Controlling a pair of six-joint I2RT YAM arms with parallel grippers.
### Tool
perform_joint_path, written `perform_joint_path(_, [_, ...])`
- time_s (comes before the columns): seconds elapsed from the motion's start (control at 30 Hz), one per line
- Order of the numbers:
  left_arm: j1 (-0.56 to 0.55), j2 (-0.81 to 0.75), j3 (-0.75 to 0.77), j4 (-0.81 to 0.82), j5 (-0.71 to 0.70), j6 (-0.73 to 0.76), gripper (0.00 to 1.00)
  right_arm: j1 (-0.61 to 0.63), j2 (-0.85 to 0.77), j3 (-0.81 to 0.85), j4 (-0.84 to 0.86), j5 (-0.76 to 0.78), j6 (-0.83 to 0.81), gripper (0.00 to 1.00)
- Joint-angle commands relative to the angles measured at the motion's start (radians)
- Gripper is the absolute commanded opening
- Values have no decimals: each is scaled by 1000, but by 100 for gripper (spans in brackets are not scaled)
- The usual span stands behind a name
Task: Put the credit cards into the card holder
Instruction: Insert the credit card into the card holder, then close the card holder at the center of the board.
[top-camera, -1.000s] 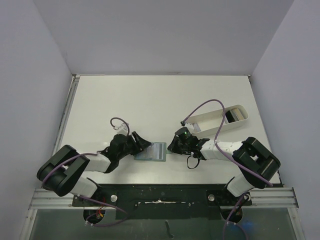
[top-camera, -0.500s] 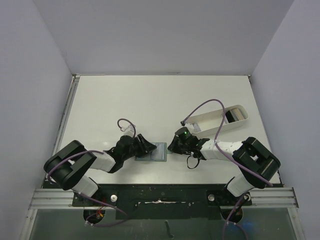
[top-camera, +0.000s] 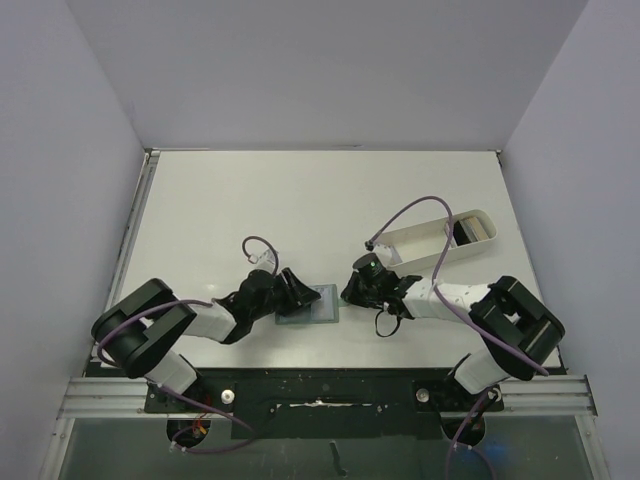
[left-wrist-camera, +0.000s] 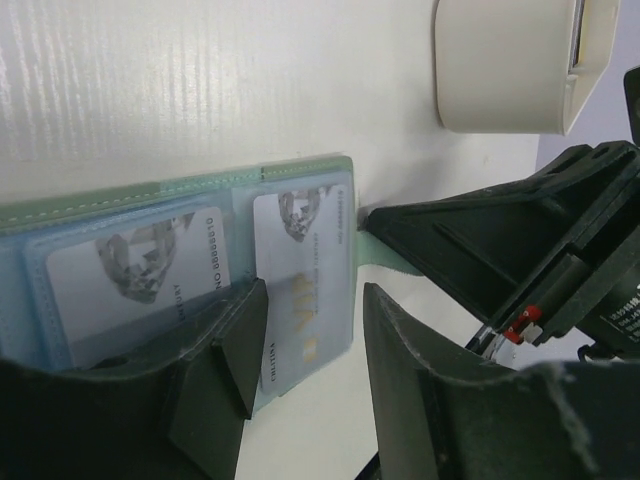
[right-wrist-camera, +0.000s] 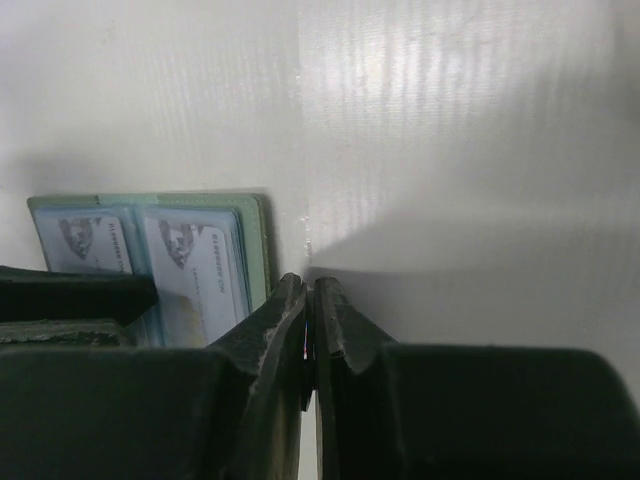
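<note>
The card holder lies open on the table between my two grippers, pale blue inside with a green rim. Two pale cards sit in its slots; the right wrist view shows them too. My left gripper is open, one finger on the holder's inside and the other above its right-hand card; it also shows in the top view. My right gripper is shut at the holder's right edge, tips on the table, with the holder's green tab between the jaws. It also shows from above.
A long white oval tray lies at the right rear with more cards at its far end; its near end shows in the left wrist view. Purple cables arch over both arms. Grey walls enclose the table.
My left gripper has moved right onto the holder, which has shifted slightly right. My right gripper has barely moved.
</note>
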Motion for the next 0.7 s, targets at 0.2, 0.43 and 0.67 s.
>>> perform_joint_path(0.2, [123, -261, 46, -403, 19, 112, 54, -53, -141, -37, -68, 65, -111, 0])
perform_joint_path(0.43, [243, -379, -5, -472, 83, 153, 62, -48, -124, -36, -43, 45, -113, 0])
perform_joint_path(0.67, [250, -337, -25, -374, 153, 119, 62, -37, -113, -26, -40, 41, -115, 0])
